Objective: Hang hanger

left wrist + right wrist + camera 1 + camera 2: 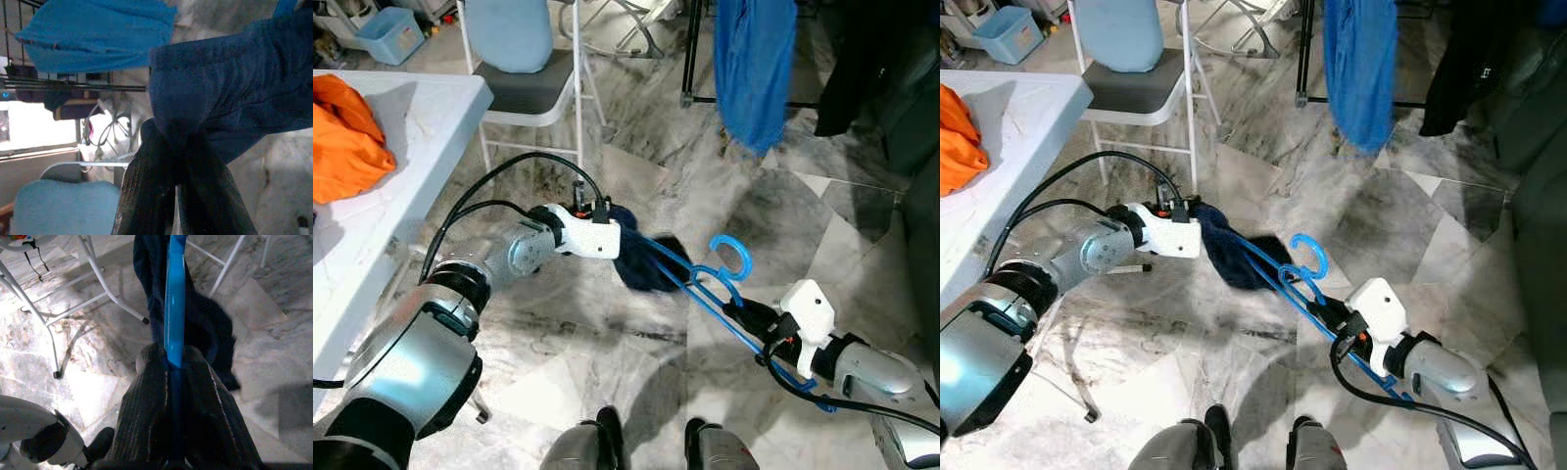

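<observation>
Hanger [724,279], bright blue plastic, clamped at its shoulder by right pincer [741,311], fingers [146,421] pressed tight on either side of the blue strip. Held low over the marble floor [607,362], tilted, hook [732,257] curling upward and open toward the robot's left. Draped with a dark navy garment [641,259], bunched at the far end and nipped by left pincer [619,235], clenched on a fold of the cloth. Seen close from the left wrist: fuzzy, towel-like nap of the navy fabric [220,98] squeezed between the two black fingers [146,196], with a blue cloth [93,34] hanging on a rack behind. Seen from the right wrist: thin flat edge of the hanger [174,298] running straight away from the fingertips, garment trailing beside it, white chair legs [98,293] on the floor beyond. From the head views, farther out: folding chair [533,88] with a pale blue cushion, white worktop [401,147] at the robot's left carrying an orange cloth [342,137], blue garment [754,69] hanging on a black rack ahead, dark clothing [862,69] beside it.
</observation>
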`<state>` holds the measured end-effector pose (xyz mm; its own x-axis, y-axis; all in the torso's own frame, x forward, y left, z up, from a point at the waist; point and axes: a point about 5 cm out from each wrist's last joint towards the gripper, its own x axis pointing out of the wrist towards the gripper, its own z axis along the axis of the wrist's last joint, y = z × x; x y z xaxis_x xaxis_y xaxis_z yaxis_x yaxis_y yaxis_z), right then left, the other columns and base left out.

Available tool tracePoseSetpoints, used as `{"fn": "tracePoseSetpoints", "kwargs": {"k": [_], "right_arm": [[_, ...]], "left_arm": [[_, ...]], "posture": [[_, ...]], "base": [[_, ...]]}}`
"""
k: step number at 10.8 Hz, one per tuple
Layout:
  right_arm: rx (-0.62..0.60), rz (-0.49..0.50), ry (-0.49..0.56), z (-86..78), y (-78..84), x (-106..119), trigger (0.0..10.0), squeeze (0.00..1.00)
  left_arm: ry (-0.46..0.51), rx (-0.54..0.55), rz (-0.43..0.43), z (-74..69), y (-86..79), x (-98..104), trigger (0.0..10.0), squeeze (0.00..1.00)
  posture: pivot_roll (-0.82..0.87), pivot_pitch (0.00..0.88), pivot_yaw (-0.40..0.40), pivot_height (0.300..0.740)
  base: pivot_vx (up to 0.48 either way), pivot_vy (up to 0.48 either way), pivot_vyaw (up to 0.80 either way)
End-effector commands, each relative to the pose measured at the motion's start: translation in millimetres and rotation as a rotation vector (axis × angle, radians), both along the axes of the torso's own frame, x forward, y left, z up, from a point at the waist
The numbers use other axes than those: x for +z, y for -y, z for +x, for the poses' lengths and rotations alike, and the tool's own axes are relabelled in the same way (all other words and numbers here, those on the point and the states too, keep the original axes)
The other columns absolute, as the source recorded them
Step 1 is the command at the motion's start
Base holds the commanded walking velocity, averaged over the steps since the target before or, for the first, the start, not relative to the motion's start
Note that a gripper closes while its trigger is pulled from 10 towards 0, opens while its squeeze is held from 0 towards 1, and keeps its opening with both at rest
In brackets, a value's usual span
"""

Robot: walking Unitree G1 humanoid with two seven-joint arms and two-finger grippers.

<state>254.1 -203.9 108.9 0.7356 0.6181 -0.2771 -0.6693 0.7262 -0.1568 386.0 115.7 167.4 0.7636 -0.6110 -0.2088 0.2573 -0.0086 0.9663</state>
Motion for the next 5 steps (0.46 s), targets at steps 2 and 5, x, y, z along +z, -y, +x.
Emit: {"fn": "tracePoseSetpoints", "kwargs": {"k": [2,5], "right_arm": [[0.024,0.001,-0.003,-4.7,-2.5,2.4,10.0,0.0],[0.074,0.051,-0.013,-11.0,-8.6,11.4,10.0,0.0]], "left_arm": [[-0.016,-0.002,-0.036,-1.4,-2.1,-0.9,10.0,0.0],[-0.045,0.029,0.037,-2.1,-7.3,-11.9,10.0,0.0]], "posture": [[-0.09,0.284,0.14,0.74],[-0.09,0.278,0.143,0.74]], "base": [[0.0,0.0,0.0],[0.0,0.0,0.0]]}}
